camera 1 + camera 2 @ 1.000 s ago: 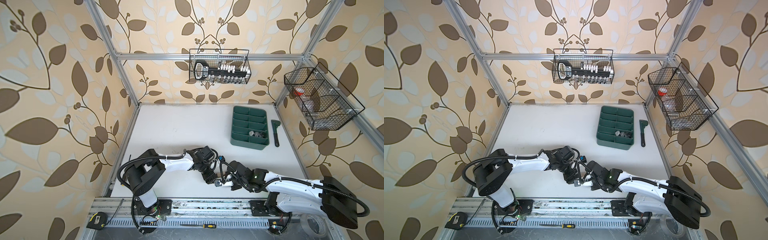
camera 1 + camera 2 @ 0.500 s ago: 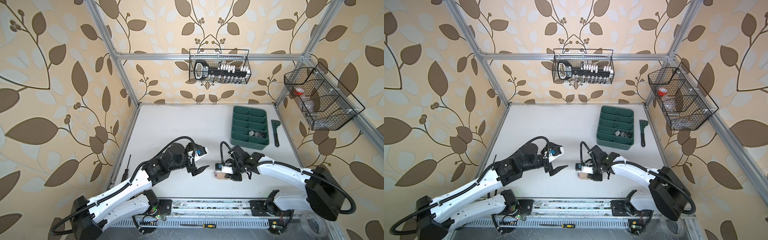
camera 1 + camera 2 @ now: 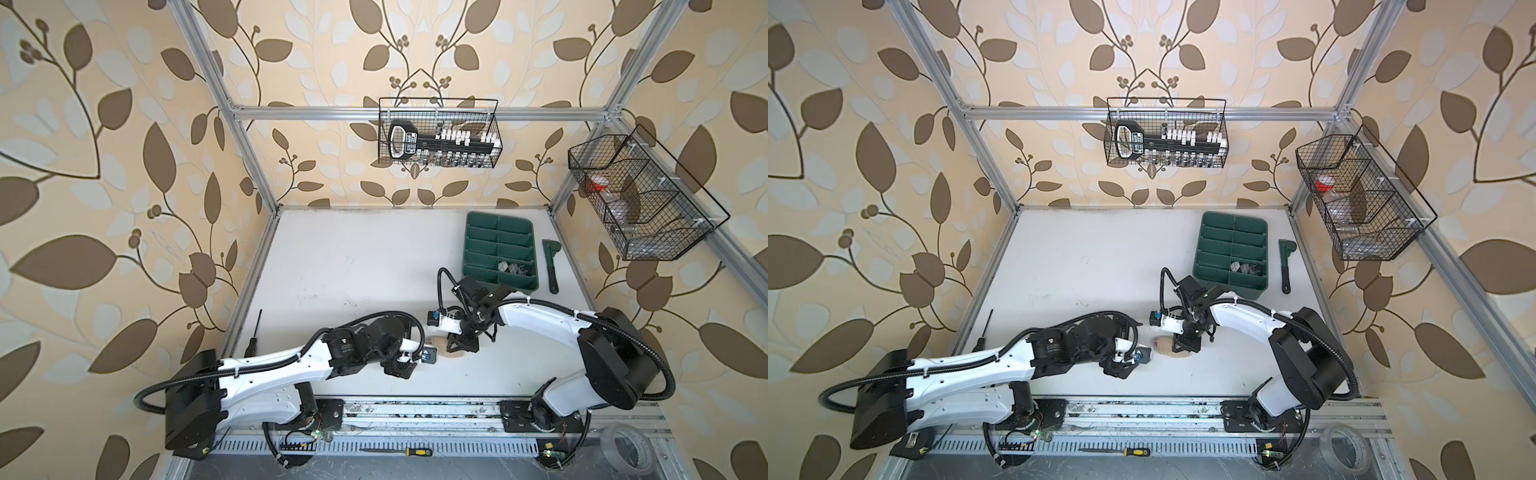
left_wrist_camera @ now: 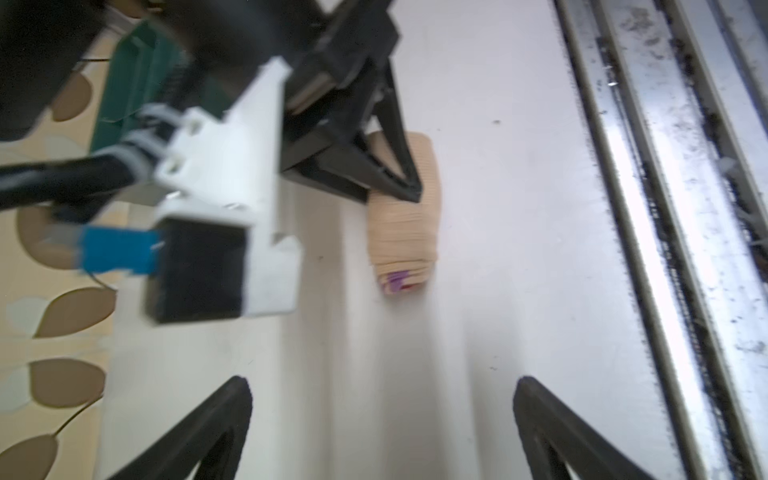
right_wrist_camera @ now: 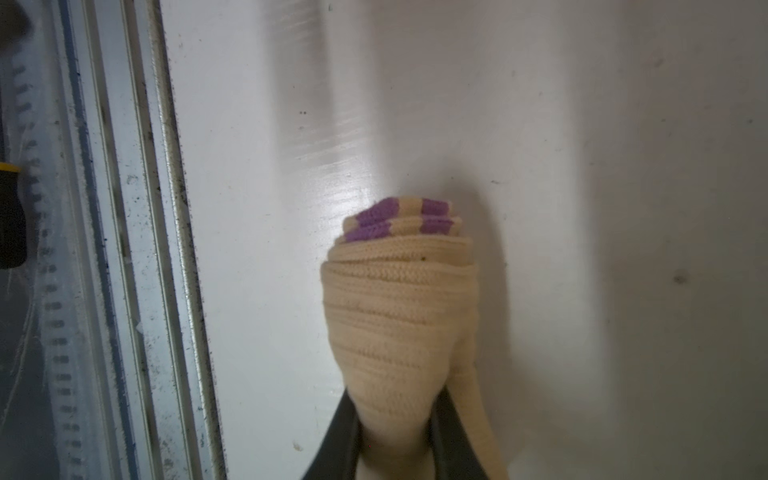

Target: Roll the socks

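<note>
My right claw (image 5: 395,451) is pinching one end of the beige sock (image 5: 399,316). The sock is wound into a tight roll and lies on the white surface (image 3: 353,270) near its front edge, between the two arms. My left claw (image 4: 384,386) is spread wide and empty, facing the roll's free end from just beside it without touching. I cannot pick out the black argyle sock for sure; something grey-white sits in a near compartment of the green tray (image 3: 468,245), too small to name. I judge the step in hand to be securing this roll so it does not spring open. Two things want care. At the free end the purple-striped inner layers poke out past the outer wrap, and a loose strip of its fabric trails beside the right claw's fingers (image 5: 340,440). So I would hold the right pinch firm and level, with no twisting, since a soft knit roll telescopes easily when pulled by one end. I would slide the left claw in low along the surface, straddling the roll across its girth rather than poking the end, and close gently until the layers are held. I would approach slowly, because the two claws are near each other and the metal rail (image 4: 623,208) runs just alongside.
</note>
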`<state>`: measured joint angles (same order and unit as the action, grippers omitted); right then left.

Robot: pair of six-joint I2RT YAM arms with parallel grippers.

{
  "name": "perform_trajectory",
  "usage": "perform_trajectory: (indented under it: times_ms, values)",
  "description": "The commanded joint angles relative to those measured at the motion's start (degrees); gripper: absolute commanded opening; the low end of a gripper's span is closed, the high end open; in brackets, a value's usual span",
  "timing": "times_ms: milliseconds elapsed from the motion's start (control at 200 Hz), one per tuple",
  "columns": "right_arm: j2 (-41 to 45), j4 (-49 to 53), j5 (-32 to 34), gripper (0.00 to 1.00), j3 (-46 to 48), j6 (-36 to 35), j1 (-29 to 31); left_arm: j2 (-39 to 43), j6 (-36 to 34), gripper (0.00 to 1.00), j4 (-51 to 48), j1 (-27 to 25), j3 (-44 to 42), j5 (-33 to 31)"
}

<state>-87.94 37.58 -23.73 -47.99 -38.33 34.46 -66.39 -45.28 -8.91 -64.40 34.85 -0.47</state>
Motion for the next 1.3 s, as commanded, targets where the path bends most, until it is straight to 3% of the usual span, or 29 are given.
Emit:
perform_trajectory:
  times_ms: [0, 105, 380, 515, 980, 1300]
  values:
    - [-2.3, 0.2, 1.7, 0.0, 0.3, 0.0, -0.6, -2.9, 5.7, 0.98, 4.3, -1.0, 2.1, -1.3]
    - [-2.2, -0.6, 1.8, 0.0, 0.4, 0.1, -0.6, -6.3, 9.5, 0.97, 5.5, -1.0, 3.6, -1.6]
    - [-2.8, -0.8, 2.5, 0.0, 0.2, 0.5, -0.6, -15.0, 11.7, 0.91, 11.5, -1.0, 6.3, -3.7]
    - [-3.7, -0.8, 1.2, 0.0, -0.4, 1.0, -0.7, -18.7, 10.4, 0.85, 13.4, -1.7, 7.6, -4.9]
    - [-7.1, 0.7, -1.2, 0.0, -3.0, 1.7, -1.5, -26.8, 6.1, 0.78, 16.3, -5.1, 10.6, -10.7]
    - [-4.7, 0.8, -1.5, 0.0, -2.6, 1.1, -1.4, -30.3, 8.0, 0.59, 19.1, -5.1, 10.0, -11.4]
